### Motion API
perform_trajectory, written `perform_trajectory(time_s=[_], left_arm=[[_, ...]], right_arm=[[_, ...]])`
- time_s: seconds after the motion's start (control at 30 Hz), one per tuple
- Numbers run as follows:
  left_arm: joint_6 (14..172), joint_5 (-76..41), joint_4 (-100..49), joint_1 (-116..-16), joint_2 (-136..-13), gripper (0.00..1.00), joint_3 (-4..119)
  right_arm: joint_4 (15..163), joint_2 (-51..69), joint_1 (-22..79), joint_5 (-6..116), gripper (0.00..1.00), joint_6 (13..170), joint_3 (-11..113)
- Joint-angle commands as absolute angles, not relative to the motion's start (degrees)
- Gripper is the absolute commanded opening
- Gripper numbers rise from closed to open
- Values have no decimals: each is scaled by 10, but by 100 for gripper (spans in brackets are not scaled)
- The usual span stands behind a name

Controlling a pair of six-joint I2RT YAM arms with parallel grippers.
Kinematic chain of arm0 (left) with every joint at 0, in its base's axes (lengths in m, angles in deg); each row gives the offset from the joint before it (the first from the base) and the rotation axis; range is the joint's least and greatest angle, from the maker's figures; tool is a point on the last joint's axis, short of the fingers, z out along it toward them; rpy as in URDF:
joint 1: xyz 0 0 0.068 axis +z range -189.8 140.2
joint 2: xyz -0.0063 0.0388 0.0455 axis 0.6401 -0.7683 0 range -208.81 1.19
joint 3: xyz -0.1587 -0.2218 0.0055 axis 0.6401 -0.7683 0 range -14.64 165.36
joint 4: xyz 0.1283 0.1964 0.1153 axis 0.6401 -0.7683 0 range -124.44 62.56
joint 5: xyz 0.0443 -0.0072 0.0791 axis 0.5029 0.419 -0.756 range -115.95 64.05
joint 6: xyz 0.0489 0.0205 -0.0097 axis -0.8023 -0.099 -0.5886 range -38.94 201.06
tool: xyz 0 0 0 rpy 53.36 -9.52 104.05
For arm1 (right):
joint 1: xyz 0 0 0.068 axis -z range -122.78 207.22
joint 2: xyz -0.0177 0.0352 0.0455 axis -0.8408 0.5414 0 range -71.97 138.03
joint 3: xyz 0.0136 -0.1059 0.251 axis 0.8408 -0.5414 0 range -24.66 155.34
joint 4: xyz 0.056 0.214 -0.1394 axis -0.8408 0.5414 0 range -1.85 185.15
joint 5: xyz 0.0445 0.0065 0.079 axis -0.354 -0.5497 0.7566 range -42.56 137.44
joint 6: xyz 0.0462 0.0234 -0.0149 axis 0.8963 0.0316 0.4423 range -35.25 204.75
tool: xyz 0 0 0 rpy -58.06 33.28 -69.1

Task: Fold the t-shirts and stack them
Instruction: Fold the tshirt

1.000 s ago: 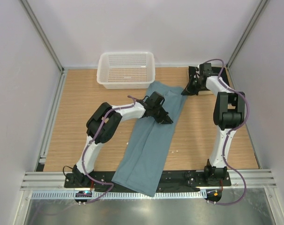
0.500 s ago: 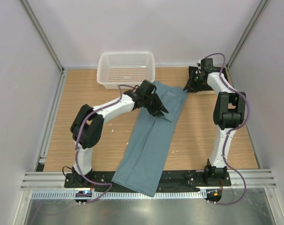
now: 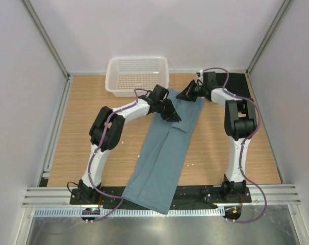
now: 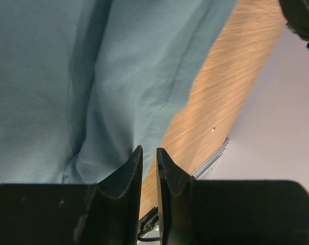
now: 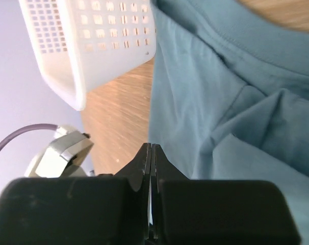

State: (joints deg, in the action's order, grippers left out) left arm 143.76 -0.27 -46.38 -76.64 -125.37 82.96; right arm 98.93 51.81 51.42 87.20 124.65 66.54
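The left pincer (image 4: 149,153) hovers barely parted over the teal t-shirt (image 3: 162,153). The right pincer (image 5: 150,149) is clenched empty above its far edge, near the basket (image 3: 113,86).

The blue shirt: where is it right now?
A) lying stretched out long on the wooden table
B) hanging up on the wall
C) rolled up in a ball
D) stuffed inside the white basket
A. The blue shirt lies flat in a long strip on the wooden table, and its far end sits beside the white basket, not in it.
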Motion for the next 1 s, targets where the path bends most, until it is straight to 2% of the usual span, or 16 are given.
perform_trajectory(time_s=[0.0,0.3,0.8,0.9,0.93,0.97], left_arm=[[1409,30,-440,-762,-1255,17,844],[1386,35,-446,-750,-1252,14,770],[1323,39,-468,-750,-1250,11,700],[1313,39,-476,-750,-1239,17,703],[1308,37,-490,-750,-1232,26,712],[1298,34,-500,-750,-1227,29,718]], right_arm=[[842,536,508,940,1,1346,633],[793,570,505,921,1,1358,579],[811,678,516,876,2,1330,677],[820,686,517,876,1,1327,694],[835,687,517,876,2,1323,701],[844,687,517,876,1,1317,716]])
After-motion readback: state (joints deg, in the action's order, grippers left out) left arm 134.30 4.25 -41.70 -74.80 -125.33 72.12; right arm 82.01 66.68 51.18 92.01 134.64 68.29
